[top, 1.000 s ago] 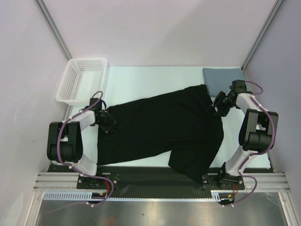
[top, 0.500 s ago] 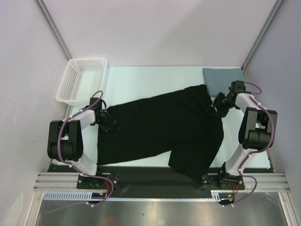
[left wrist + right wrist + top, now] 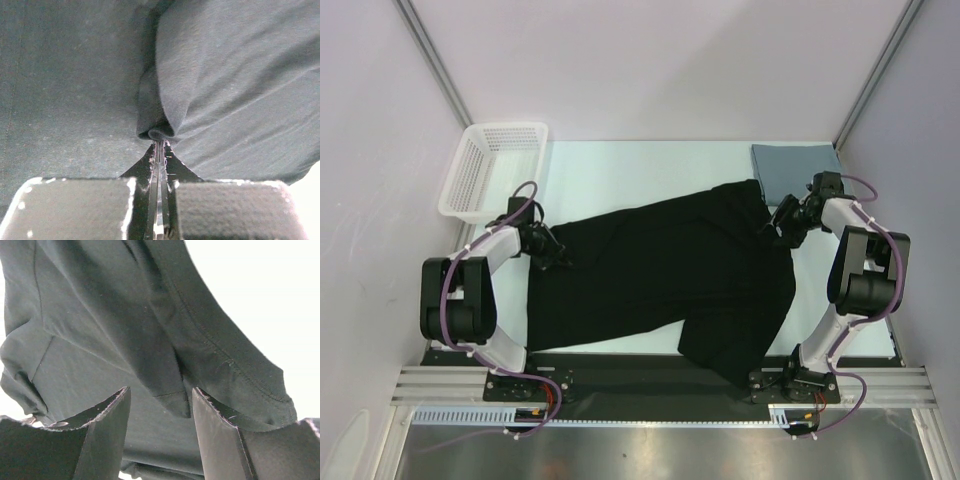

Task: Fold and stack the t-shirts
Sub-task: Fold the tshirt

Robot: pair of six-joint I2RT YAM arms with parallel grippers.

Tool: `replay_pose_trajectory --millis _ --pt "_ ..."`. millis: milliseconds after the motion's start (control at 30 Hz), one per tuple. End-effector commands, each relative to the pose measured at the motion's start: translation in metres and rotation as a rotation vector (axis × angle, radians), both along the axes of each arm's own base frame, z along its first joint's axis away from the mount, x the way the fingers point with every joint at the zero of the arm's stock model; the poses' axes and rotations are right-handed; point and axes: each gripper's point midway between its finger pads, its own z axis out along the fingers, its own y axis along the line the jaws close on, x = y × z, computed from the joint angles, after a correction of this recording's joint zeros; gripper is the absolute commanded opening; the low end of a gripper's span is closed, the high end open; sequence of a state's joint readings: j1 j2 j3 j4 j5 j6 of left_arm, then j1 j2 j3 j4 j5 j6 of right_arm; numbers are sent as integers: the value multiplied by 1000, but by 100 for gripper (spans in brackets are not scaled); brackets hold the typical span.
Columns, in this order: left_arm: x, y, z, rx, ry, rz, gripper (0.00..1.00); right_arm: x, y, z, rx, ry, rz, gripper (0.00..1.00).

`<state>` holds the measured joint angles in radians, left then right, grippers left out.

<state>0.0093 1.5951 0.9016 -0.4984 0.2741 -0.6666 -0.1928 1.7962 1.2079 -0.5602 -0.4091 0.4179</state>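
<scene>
At left edge, L gripper point(image 3: 159, 146) jaws just closed, pinching black t-shirt point(image 3: 670, 270) fold; R gripper point(image 3: 160, 392) jaws spread over hem. Fold prob. starting.

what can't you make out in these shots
Top view: the black shirt swallows the left jaws' tips, black on black; grip unreadable there.
Left wrist view: the shut jaws meet a bunched fold; how much cloth they pinch is hidden between them.
Right wrist view: the right jaws, open, straddle a hem; contact unclear.
Top view: the right arm covers the grey shirt's near corner.
</scene>
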Motion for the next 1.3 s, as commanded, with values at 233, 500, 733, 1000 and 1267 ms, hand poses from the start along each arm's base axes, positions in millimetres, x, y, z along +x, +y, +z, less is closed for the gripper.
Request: replay_pose_trajectory --millis 233,500,733,1000,1267 --pt "24 2 43 26 -132 -60 0 -5 -6 -7 40 2 16 54" --pt "23 2 45 26 -139 -73 1 4 11 -9 162 -19 11 45" --pt "29 7 56 57 -173 -75 0 10 6 -7 152 -44 0 21" --pt "60 28 99 172 -299 -85 0 57 14 63 259 -269 -40 0" --pt "116 61 153 330 -488 -91 0 133 32 159 382 -594 -108 0"
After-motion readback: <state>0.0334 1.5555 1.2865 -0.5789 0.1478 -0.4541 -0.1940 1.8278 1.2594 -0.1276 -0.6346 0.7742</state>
